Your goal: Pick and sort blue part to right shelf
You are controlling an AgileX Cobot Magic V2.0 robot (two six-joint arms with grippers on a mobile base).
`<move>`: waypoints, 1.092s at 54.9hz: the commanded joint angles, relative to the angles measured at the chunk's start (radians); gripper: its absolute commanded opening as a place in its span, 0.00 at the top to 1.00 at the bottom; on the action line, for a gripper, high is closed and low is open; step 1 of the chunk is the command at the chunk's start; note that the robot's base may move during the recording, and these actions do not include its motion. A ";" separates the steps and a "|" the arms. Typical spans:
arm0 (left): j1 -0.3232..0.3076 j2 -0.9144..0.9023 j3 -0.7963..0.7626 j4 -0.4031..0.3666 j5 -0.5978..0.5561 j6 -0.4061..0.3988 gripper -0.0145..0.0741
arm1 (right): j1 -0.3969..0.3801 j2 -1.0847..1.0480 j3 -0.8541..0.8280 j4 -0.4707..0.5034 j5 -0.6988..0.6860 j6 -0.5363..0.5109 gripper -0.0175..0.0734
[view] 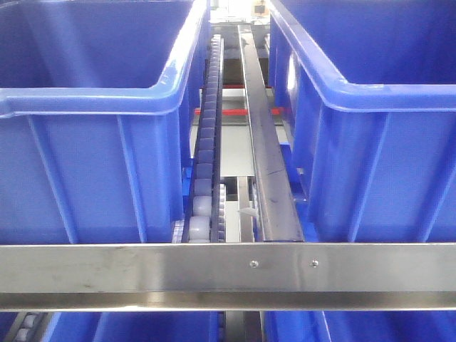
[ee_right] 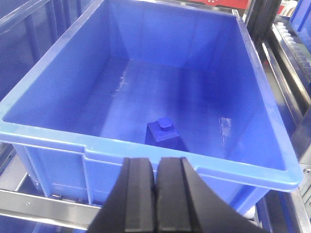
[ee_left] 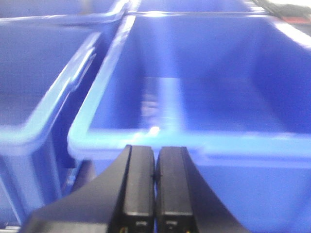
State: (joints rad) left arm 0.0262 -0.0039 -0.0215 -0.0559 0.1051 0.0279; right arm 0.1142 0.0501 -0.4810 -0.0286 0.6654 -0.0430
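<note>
Steel rail [view: 214, 267] fronts blue bins [view: 92, 142]; blue part [ee_right: 164, 132] lies inside one; both grippers [ee_right: 155, 194] clenched, holding nothing.

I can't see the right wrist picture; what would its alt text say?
A small blue part sits upright on the floor of a large open blue bin, near its front wall. The right gripper, fingers closed together, is in the foreground outside the bin.

Blue part [ee_right: 164, 132]: solid dark blue, cap knob the same shade. Bins [view: 92, 135]: bright blue, vertical ribbing on outer walls. Right shelf front rail [view: 142, 267]: brushed silver steel. Roller track [view: 208, 142]: pale grey. Left gripper [ee_left: 154, 187] and right gripper [ee_right: 155, 194]: black.
</note>
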 commanded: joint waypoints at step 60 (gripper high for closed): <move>-0.067 -0.025 0.058 0.002 -0.194 0.003 0.70 | 0.002 0.015 -0.024 -0.002 -0.081 -0.007 0.76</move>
State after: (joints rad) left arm -0.0342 -0.0039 0.0053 -0.0525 0.0000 0.0283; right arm 0.1142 0.0501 -0.4810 -0.0286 0.6671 -0.0430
